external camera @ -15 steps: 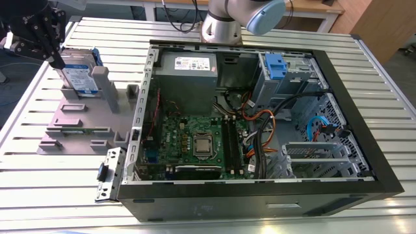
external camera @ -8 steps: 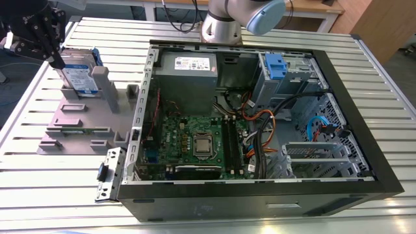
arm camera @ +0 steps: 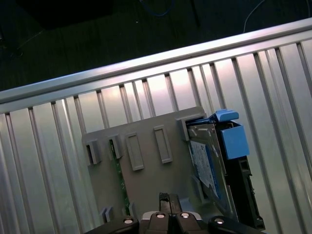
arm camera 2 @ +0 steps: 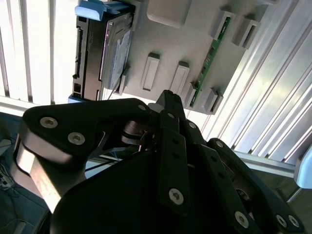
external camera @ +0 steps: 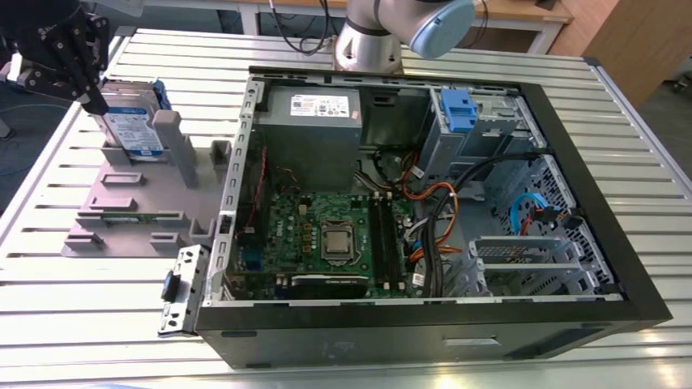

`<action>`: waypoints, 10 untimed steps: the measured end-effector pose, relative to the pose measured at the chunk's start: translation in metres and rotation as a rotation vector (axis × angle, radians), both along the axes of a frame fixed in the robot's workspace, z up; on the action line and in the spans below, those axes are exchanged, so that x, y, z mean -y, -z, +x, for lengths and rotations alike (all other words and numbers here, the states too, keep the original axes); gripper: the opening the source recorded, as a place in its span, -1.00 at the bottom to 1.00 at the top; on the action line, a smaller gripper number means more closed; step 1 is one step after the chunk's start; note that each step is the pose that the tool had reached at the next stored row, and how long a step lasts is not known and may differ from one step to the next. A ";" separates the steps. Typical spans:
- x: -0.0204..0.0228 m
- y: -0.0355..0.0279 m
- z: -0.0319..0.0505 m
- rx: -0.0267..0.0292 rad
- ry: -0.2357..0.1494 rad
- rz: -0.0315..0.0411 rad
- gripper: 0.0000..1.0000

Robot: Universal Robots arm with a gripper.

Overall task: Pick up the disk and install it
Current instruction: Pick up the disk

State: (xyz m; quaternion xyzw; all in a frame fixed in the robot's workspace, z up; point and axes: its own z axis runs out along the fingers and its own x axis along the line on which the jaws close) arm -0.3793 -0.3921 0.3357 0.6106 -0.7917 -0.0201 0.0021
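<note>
Hovering close by the disk (external camera: 135,130), the gripper (external camera: 93,101) has its fingers pressed together and holds nothing. The disk stands on edge at the far end of the grey stand (external camera: 119,203), which sits along the table's (external camera: 65,284) edge at the exterior view's left, beside the open computer case (external camera: 589,130).

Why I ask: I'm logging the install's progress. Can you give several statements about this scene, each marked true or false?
1. The disk stands on edge in the grey stand. True.
2. The gripper holds the disk. False: it hangs near the disk, shut, with nothing in it.
3. The computer case lies open, its green board showing. True.
4. The disk is already inside the case. False: it is in the stand, on the exterior view's left of the case.
</note>
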 end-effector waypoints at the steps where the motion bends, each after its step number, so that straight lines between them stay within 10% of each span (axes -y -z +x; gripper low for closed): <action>1: 0.0000 0.0000 0.0000 0.0001 -0.001 0.0000 -0.79; 10: 0.0000 0.0000 0.0000 0.0000 -0.005 0.0000 -0.79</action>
